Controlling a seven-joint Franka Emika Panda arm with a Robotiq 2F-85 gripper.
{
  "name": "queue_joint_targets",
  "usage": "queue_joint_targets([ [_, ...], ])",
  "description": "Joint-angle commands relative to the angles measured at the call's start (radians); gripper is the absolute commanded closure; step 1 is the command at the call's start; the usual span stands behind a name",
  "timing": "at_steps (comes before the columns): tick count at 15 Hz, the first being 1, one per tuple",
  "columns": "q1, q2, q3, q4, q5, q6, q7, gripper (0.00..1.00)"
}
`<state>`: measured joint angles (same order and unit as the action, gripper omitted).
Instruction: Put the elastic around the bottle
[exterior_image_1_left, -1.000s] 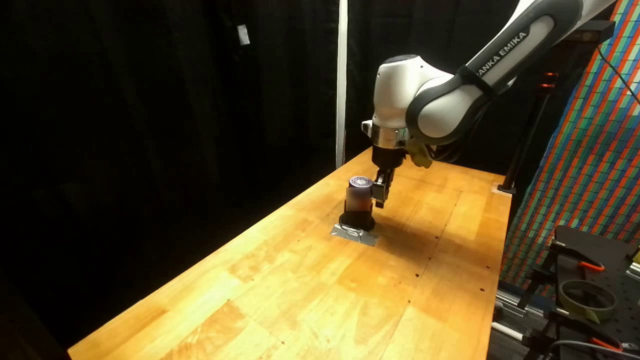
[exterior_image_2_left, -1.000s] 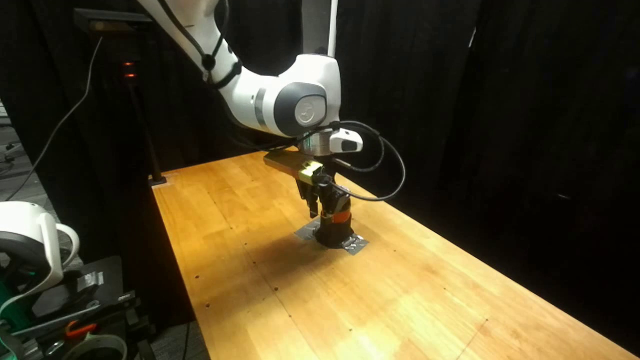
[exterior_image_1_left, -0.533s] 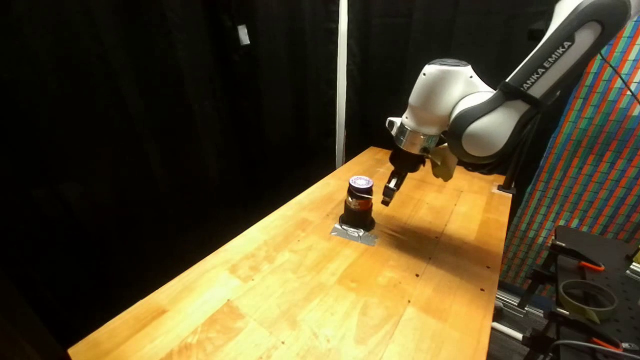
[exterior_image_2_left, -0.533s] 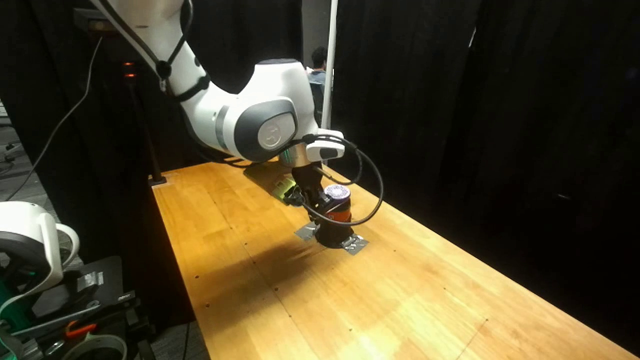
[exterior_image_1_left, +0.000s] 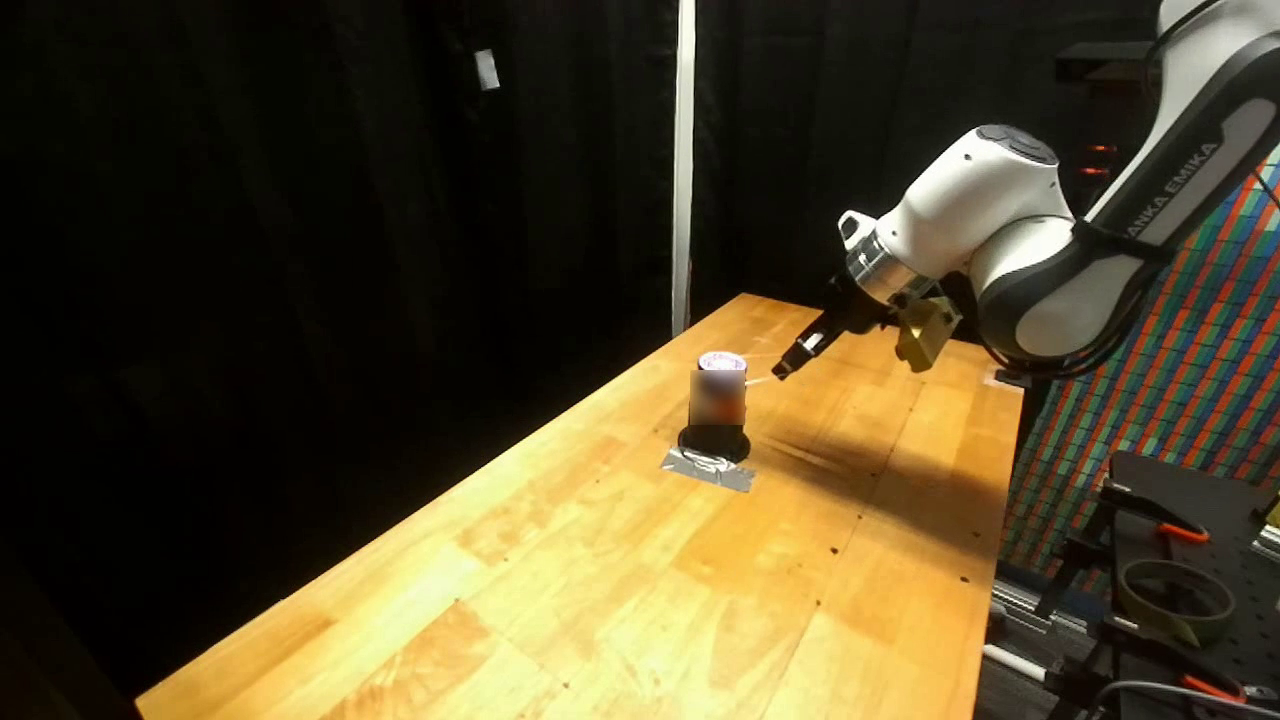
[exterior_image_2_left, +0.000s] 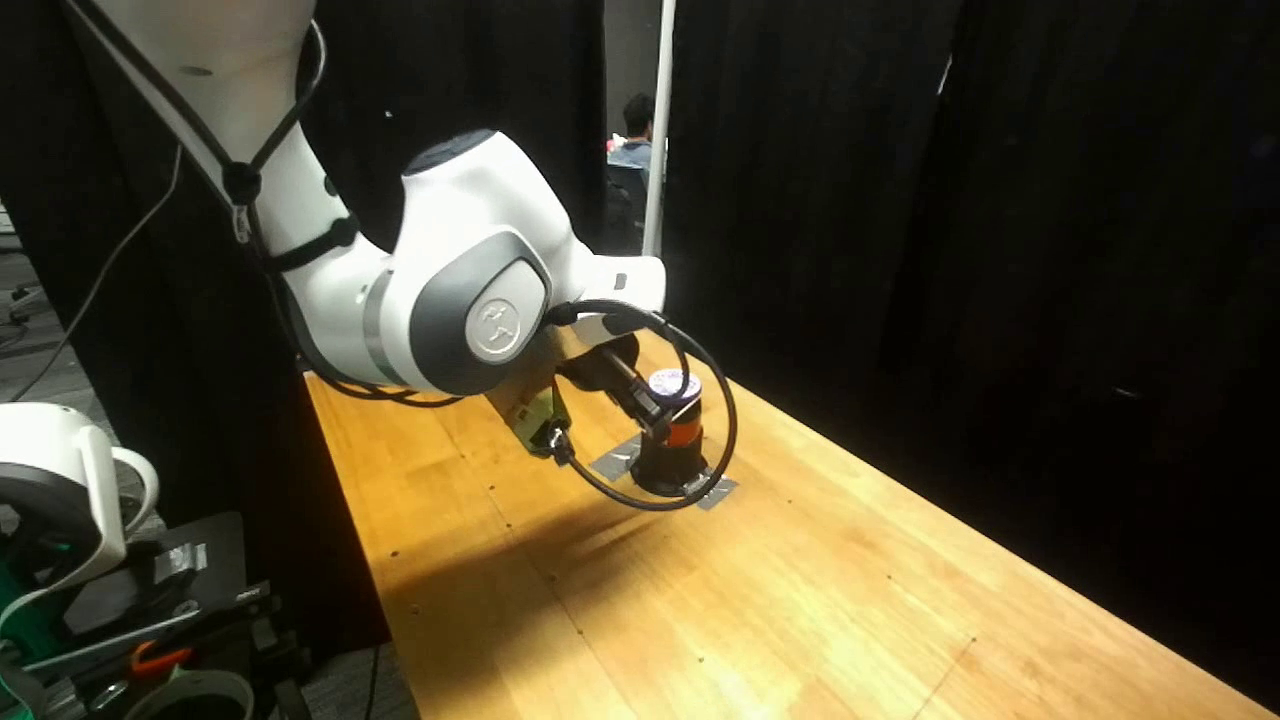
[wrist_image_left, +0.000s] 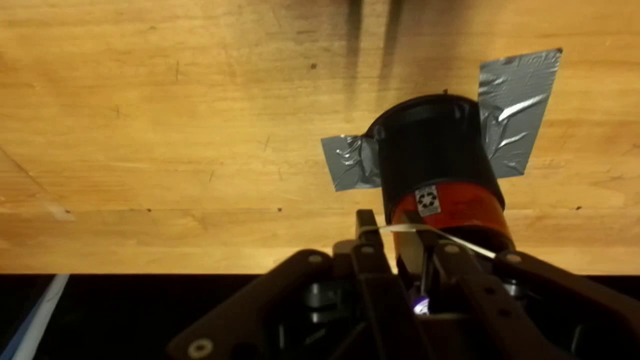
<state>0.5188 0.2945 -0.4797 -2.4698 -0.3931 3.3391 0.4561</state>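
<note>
Since the earlier frames the arm (exterior_image_1_left: 960, 210) has drawn back and tipped over, so that my gripper (wrist_image_left: 390, 220) now slants downward, apart from the bottle (wrist_image_left: 462, 205) it stood right beside; the bottle itself has not budged.

From the wrist I read the jaws as parted by a narrow gap, table (wrist_image_left: 150, 125) and a sliver of orange showing through, with the elastic (wrist_image_left: 405, 228) stretched across both fingertips (wrist_image_left: 366, 219). From there the pale strand runs on towards the bottle. In an exterior view a pale line also crosses the bottle just under its patterned cap (exterior_image_2_left: 672, 383); whether the loop goes all the way round I can't tell.

I expect the elastic to be almost weightless, soft and springy, quick to slip off a smooth tip or snap back. I'd rather hook it over the fingertips than pinch it, and let the tension off only with the band low enough to seat.

Upright beyond my fingers, the bottle looks stiff and smooth; its weight I can't judge. Grey tape (wrist_image_left: 530, 95) pins its black base (wrist_image_left: 435, 150) to the table, so it should stand a sideways pull without my holding it. Were I to grip it, I'd choose the orange middle.
</note>
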Motion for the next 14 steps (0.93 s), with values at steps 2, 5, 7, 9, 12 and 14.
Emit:
queue_joint_targets([
  [2, 0.308, 0.095, -0.272, -0.091, 0.185, 0.257, -0.031, 0.79],
  [5, 0.399, 0.14, -0.28, -0.156, 0.279, 0.371, -0.03, 0.79],
  [7, 0.436, 0.173, -0.269, -0.186, 0.325, 0.452, -0.024, 0.79],
  [9, 0.469, 0.206, -0.266, -0.209, 0.376, 0.532, -0.025, 0.79],
  [12, 0.517, 0.264, -0.257, -0.225, 0.489, 0.637, -0.017, 0.79],
  [14, 0.538, 0.297, -0.245, -0.228, 0.554, 0.688, -0.009, 0.8],
])
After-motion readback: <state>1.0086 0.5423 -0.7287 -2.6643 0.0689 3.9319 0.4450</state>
